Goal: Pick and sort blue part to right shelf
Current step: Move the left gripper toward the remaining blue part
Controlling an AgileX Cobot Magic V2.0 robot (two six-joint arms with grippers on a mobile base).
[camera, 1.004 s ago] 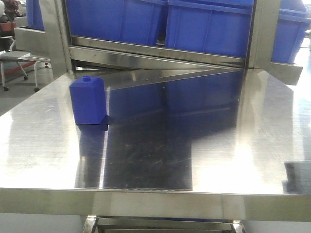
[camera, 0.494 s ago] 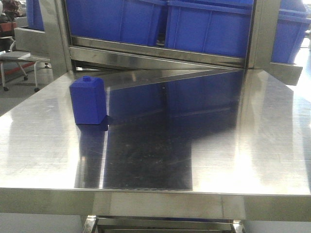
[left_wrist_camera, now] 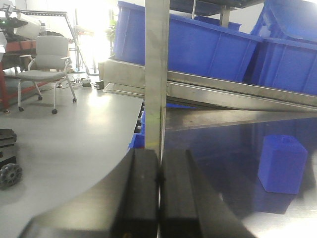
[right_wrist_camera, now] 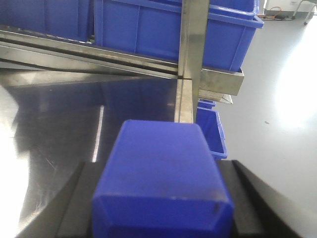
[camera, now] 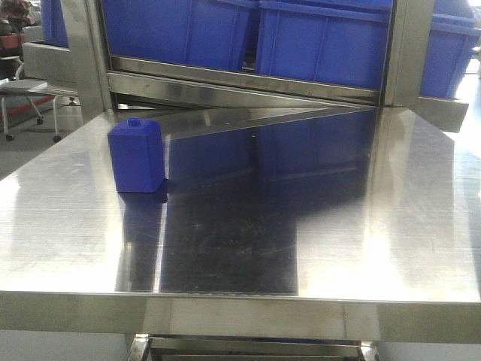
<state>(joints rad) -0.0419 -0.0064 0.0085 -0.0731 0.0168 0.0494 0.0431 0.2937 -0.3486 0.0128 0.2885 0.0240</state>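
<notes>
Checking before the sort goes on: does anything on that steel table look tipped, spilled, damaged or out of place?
Nothing stands out. The blue part stands upright on the steel table, with nothing spilled. The right gripper holds a second blue part squarely between its fingers; the left gripper is shut and empty.

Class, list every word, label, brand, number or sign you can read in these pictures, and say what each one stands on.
No text can be read in any view.
The standing blue part: plain, no label.
The held blue part: plain, scuffs only.
The bins: no markings visible.
The table: reflections only.
</notes>
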